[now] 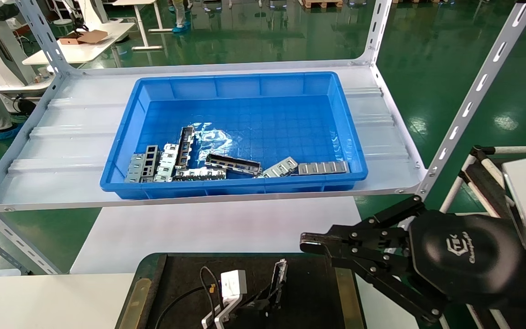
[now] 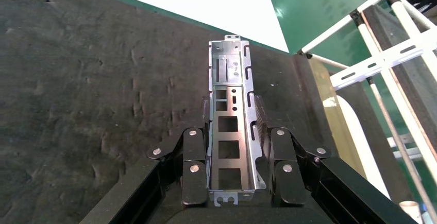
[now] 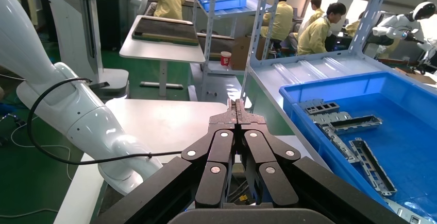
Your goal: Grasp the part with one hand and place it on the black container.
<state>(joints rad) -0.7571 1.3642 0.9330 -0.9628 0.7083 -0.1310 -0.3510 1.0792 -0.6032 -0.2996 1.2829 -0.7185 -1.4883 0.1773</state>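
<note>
The part (image 2: 232, 126), a slim silver slotted channel, lies lengthwise between my left gripper's fingers (image 2: 260, 118). My left gripper (image 2: 233, 118) is shut on it, low over the black container (image 2: 77, 80). Whether the part touches the mat, I cannot tell. In the head view the part (image 1: 280, 274) slants up out of the left gripper (image 1: 273, 292) above the black container (image 1: 313, 292), which has brass strips (image 1: 137, 292) along its sides. My right gripper (image 1: 308, 242) hangs shut and empty over the container's far right corner; its own view shows its tips (image 3: 236, 105) pressed together.
A deep blue bin (image 1: 121, 151) stands on the grey shelf beyond, with several similar slotted strips (image 1: 233, 164) at its near side. Perforated shelf uprights (image 1: 473, 96) rise left and right. A white pipe rack (image 2: 371, 64) stands beside the container. A white tabletop (image 1: 199, 228) lies under the shelf.
</note>
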